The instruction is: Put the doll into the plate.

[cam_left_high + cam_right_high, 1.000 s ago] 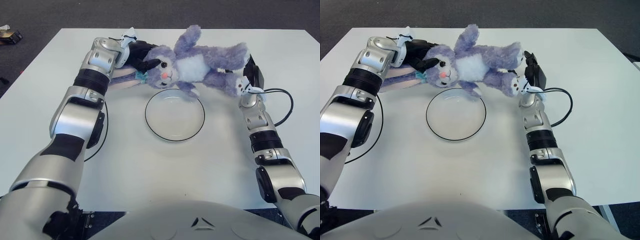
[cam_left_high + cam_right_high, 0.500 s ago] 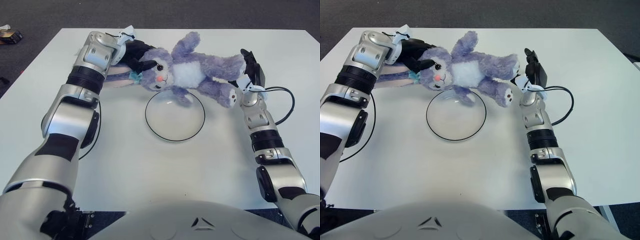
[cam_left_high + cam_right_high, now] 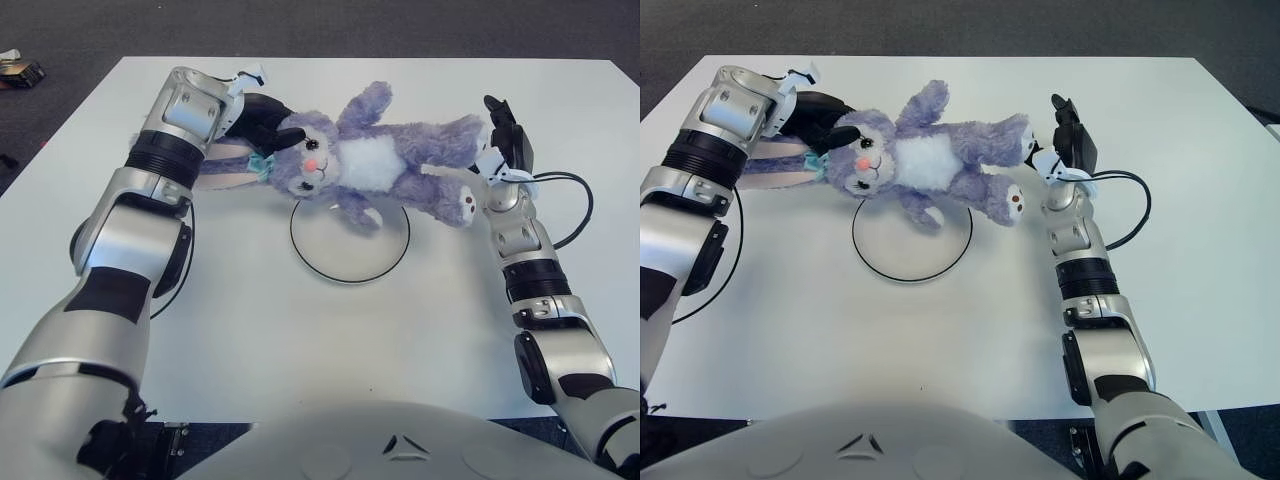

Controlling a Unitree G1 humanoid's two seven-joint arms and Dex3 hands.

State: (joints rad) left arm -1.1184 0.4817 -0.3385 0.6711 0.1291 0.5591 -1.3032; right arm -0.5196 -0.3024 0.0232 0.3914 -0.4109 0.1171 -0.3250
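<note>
A purple plush rabbit doll (image 3: 375,165) with a white belly is between my two hands, above the far rim of the plate. The plate (image 3: 349,245) is clear glass with a dark rim and lies on the white table's middle. My left hand (image 3: 262,118) is shut on the doll's head and ears at the left. My right hand (image 3: 502,145) is open by the doll's leg at the right. The doll's long ears (image 3: 225,172) trail to the left under my left wrist.
The white table (image 3: 300,340) has bare room in front of the plate. A black cable (image 3: 572,205) loops on the table by my right forearm. Another cable (image 3: 185,270) curves by my left forearm. Dark floor lies beyond the table's far edge.
My left hand has carried the doll nearer to me. Its body now overlaps the plate's far rim more than it did a second ago.
</note>
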